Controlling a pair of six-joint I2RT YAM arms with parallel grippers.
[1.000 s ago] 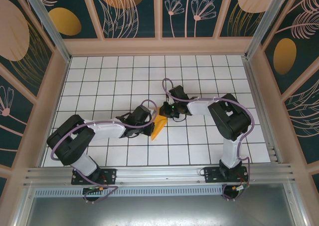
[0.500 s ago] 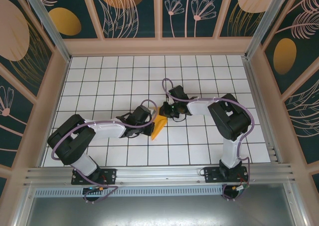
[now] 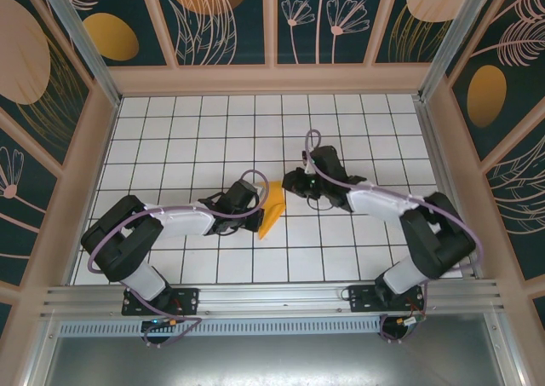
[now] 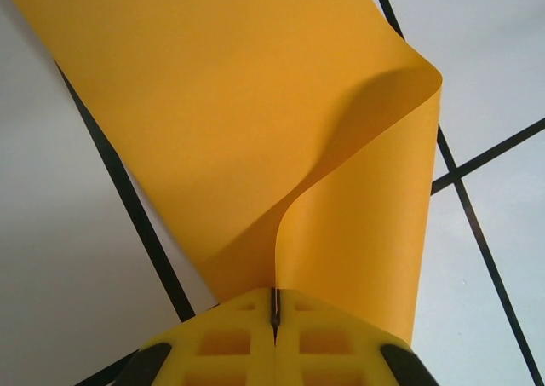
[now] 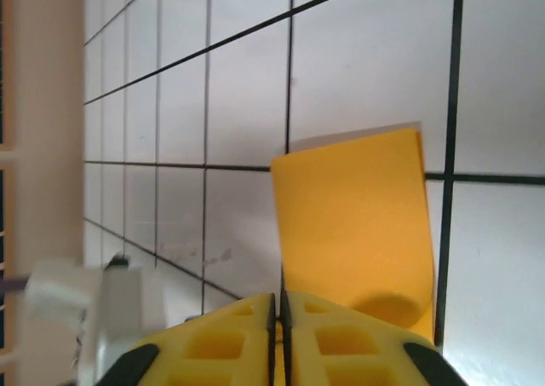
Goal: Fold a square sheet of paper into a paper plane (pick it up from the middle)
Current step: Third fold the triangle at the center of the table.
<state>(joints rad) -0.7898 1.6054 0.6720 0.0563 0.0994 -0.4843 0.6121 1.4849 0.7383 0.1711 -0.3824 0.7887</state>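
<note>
The white gridded table [image 3: 170, 139] fills the floor of a walled booth whose dark panels [image 3: 230, 20] carry printed leaves and orange ovals. The left arm [image 3: 170, 220] lies low across the near tiles toward the middle, and the right arm [image 3: 383, 207] bends in from the other side to meet it. Between them, near the table's centre, the square sheet of paper [image 3: 272, 214] shows as a narrow orange-yellow folded strip running from the far end down toward the near edge. The left gripper [image 3: 254, 220] has its yellow fingers pressed together on one edge of the sheet, which curls up and away from the pinch in the left wrist view. The right gripper [image 3: 292, 184] is at the strip's far end with its jaws nearly closed; whether paper is caught between them cannot be told
</note>
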